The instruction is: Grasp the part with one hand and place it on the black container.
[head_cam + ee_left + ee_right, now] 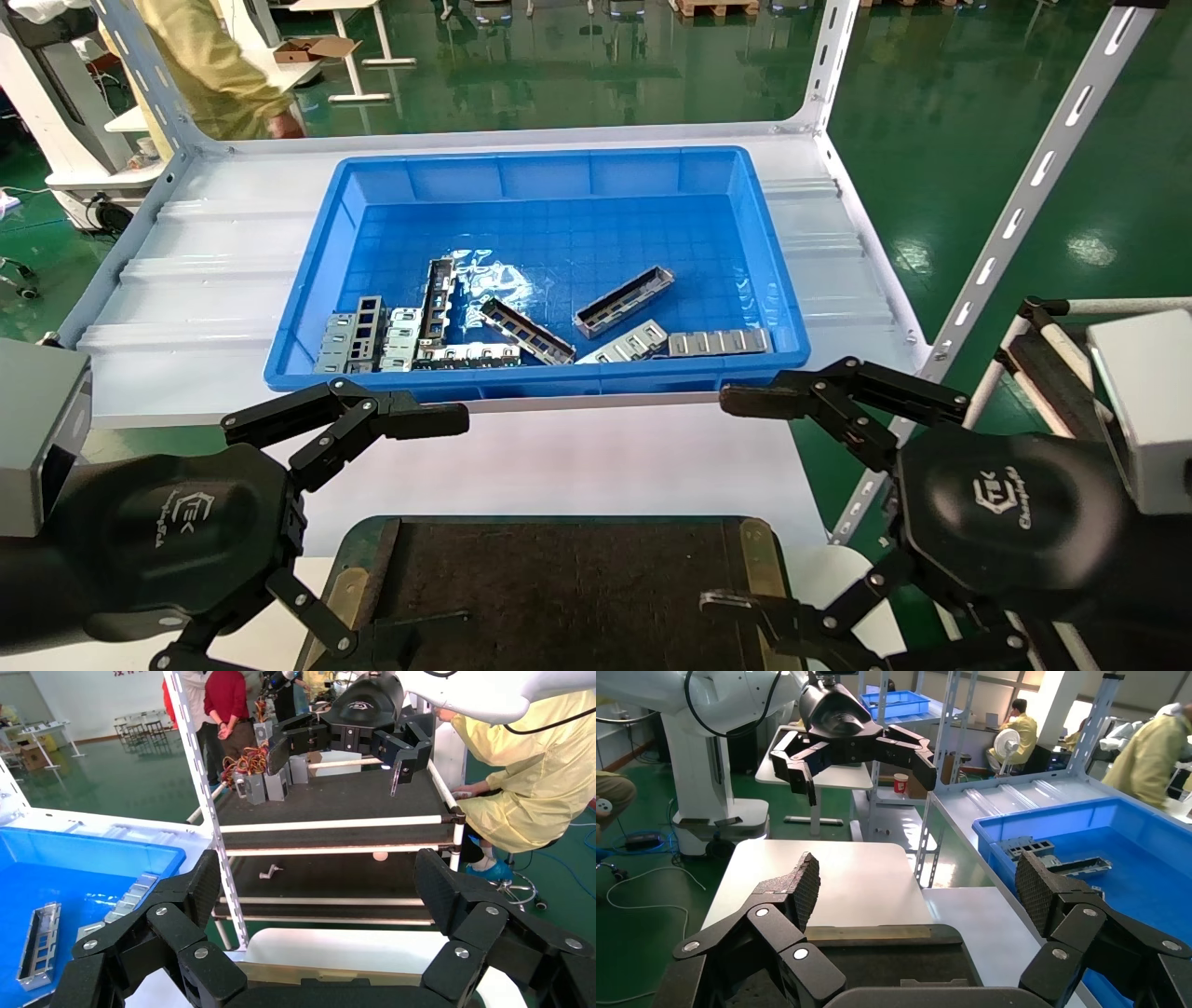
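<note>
Head view showing right hand (736, 503) hovering wide open and gripping nothing beside black tray (559, 578), left hand (372, 522) likewise spread, metal channel (624, 301) lying in blue bin (321, 252).

The blue bin (545, 186) stood open-topped; flat plates (717, 342) crowded the part (624, 301), touching perhaps.

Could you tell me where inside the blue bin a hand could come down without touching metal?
The far half of the blue bin, bordered by its back wall, is bare. Its near strip is crowded: flat plates at left, the part mid-right.
</note>
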